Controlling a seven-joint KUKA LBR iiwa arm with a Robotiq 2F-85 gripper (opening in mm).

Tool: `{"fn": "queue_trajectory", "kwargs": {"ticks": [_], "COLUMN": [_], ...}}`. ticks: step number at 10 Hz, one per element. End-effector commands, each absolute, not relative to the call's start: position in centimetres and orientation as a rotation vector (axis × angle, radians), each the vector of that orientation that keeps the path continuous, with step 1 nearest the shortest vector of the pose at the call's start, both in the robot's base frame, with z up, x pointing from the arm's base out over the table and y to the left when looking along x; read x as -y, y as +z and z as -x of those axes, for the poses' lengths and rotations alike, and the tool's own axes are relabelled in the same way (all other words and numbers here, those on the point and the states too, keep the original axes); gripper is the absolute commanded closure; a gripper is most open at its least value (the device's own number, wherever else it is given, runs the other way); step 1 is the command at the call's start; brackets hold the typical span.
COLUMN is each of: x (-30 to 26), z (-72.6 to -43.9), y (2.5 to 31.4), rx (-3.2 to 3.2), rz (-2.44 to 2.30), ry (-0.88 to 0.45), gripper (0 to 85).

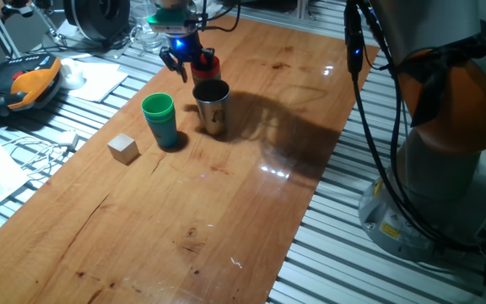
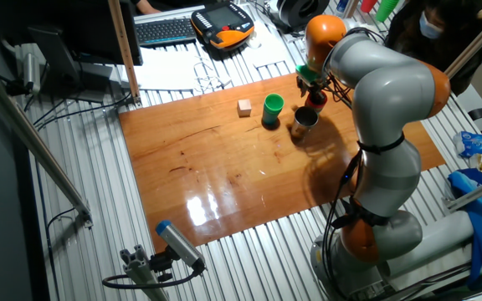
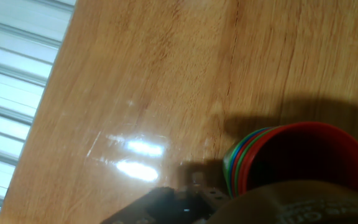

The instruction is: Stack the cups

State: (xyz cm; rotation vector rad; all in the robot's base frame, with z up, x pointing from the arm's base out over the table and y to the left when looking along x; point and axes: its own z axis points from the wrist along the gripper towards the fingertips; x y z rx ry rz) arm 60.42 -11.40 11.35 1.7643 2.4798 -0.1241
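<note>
Wooden boards with a glossy, reddish finish make up the tabletop (image 1: 226, 194), which rests on a bed of ribbed aluminium rails and throws back bright spots of light. At its far end stand three groups of cups. A green plastic tumbler (image 1: 159, 118), tapered and nested over a blue one, sits to the left. Just right of it, and close but apart, stands one shiny steel cup (image 1: 212, 105) with a dark inside. Behind the steel cup is a nested stack of tumblers (image 1: 206, 65) with a red one on top; the hand view shows its red mouth and green and blue rims layered below. One small pale wooden cube (image 1: 123, 149) lies left of the green tumbler, well apart from it.

The gripper (image 1: 181, 61) hangs at the red stack with a blue light glowing on its body. Its dark fingers (image 1: 171, 60) point down beside the stack, but they do not clamp it.

Off the far left edge lie an orange teach pendant (image 1: 29, 83), white papers and a tangle of white cable.
</note>
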Motion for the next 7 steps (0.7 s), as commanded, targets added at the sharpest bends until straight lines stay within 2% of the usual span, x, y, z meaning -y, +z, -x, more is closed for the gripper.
{"fn": "queue_trajectory", "kwargs": {"ticks": [1, 4, 5, 7], "x": [11.4, 11.38, 11.38, 11.38], "z": [-60.4, -60.33, -60.33, -60.34], "y": [11.35, 11.25, 11.23, 11.24], "rx": [-2.481, -2.486, -2.487, -2.488], "rz": [-1.763, -1.759, -1.753, -1.745], "ry": [-0.123, -0.119, -0.117, -0.121], "gripper": [51.0, 51.0, 68.0, 68.0]}}
